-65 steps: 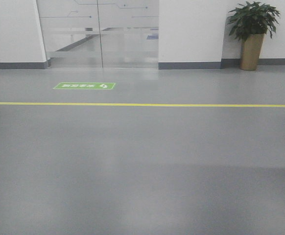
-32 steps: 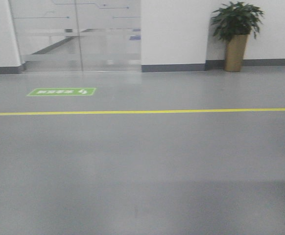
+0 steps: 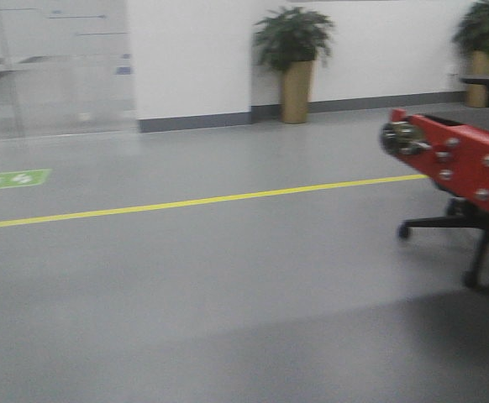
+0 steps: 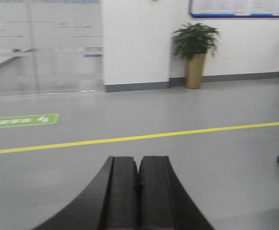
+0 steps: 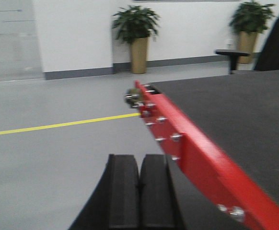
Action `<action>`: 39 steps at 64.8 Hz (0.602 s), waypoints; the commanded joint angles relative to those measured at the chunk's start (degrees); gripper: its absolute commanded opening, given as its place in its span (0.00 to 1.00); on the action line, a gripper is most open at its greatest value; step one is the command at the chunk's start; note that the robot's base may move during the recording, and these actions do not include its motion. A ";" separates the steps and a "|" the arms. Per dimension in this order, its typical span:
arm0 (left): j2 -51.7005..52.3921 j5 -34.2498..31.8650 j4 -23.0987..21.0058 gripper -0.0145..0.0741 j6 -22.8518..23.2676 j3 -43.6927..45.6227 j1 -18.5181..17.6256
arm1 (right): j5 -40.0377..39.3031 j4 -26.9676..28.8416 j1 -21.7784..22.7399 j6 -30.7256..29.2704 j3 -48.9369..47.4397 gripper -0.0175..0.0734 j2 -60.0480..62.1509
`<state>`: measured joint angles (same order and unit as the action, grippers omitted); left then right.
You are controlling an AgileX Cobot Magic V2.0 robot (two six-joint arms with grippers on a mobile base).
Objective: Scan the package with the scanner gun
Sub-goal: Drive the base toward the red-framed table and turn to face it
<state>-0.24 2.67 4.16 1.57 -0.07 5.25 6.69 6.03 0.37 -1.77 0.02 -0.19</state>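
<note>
The floor [image 3: 186, 294] is smooth grey with a faint sheen. The counter [image 5: 245, 115] has a matt dark top and a glossy red edge [image 5: 194, 151] studded with shiny metal bolts [image 5: 176, 137]. The left end effector [image 4: 139, 160] and right end effector [image 5: 139, 158] look matt black.

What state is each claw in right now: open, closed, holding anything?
Left claw: closed, black fingers pressed together, nothing held.
Right claw: closed, black fingers pressed together, nothing held.
</note>
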 commanded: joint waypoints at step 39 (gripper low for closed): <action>0.24 -1.03 -0.33 0.04 0.01 0.07 -0.29 | -1.17 -0.26 0.22 -0.11 -0.02 0.01 0.19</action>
<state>-0.24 2.67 4.16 1.57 -0.07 5.25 6.69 6.03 0.37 -1.77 0.02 -0.19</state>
